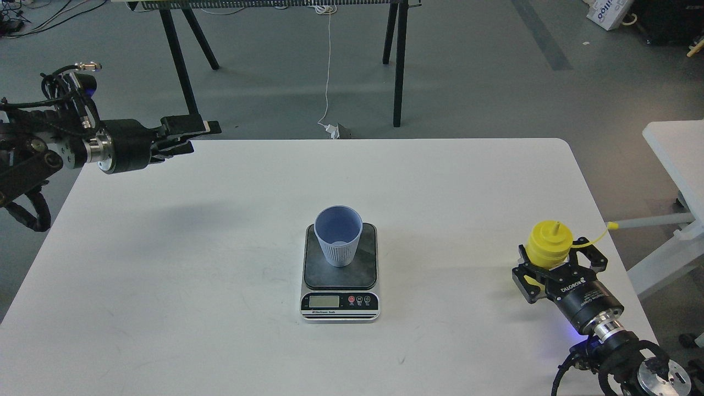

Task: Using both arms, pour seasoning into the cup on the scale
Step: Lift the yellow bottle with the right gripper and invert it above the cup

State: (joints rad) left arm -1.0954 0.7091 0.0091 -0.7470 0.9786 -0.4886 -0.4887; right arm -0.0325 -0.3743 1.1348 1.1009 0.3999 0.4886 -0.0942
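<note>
The light blue-grey ribbed cup (338,236) stands upright on the dark plate of the scale (314,272), at the middle of the white table. The yellow seasoning bottle (548,245) is near the table's right edge, its nozzle up towards me and its cap strap sticking out to the right. My right gripper (556,265) is shut on the bottle's body, one finger on each side; the lower body is hidden behind the gripper. My left gripper (190,136) hovers over the far left corner of the table, open and empty, far from the cup.
The white table (220,247) ends just right of the bottle. A second white table (679,154) stands to the right. Black trestle legs (399,60) and a white cable (328,71) are on the floor behind.
</note>
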